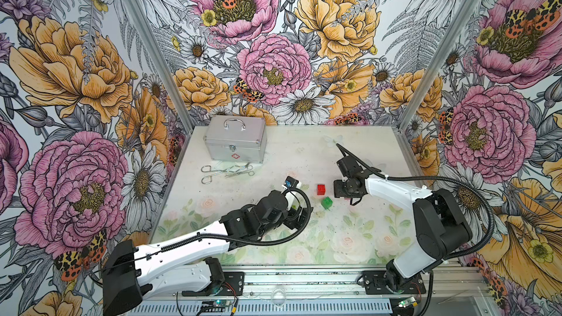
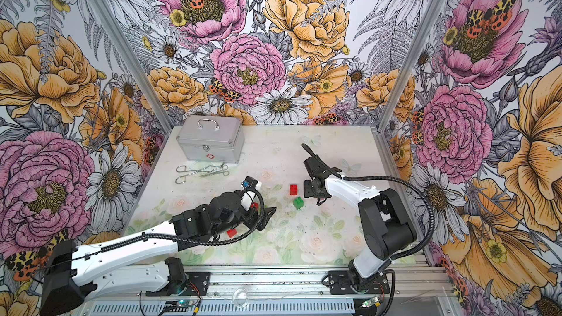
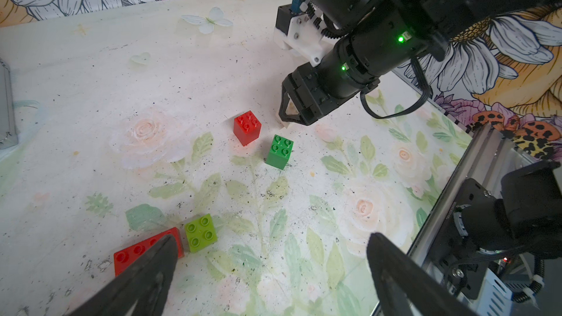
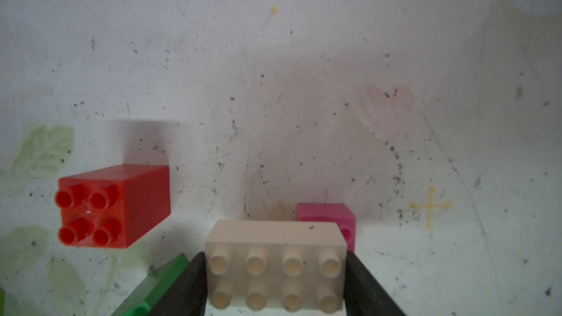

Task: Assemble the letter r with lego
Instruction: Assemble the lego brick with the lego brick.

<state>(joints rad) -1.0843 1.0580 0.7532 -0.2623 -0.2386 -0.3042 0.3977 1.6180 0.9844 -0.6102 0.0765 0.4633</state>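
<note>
The right gripper (image 4: 275,272) clamps a white eight-stud brick (image 4: 275,235) by its short ends, low on the tabletop (image 4: 273,86), just beside a pink brick (image 4: 325,214). Studs face up; long axis runs jaw to jaw. Probably a pick-up: next, lift and press it onto another brick. The left gripper (image 3: 272,247) gapes empty near a lime brick (image 3: 200,232).

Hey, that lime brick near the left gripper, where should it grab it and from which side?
From straight above, left gripper pinching the lime brick across two opposite flat side walls, below the studs. It sits studs up, and a flat red brick lies close beside one wall, so use the pair not facing it.
</note>
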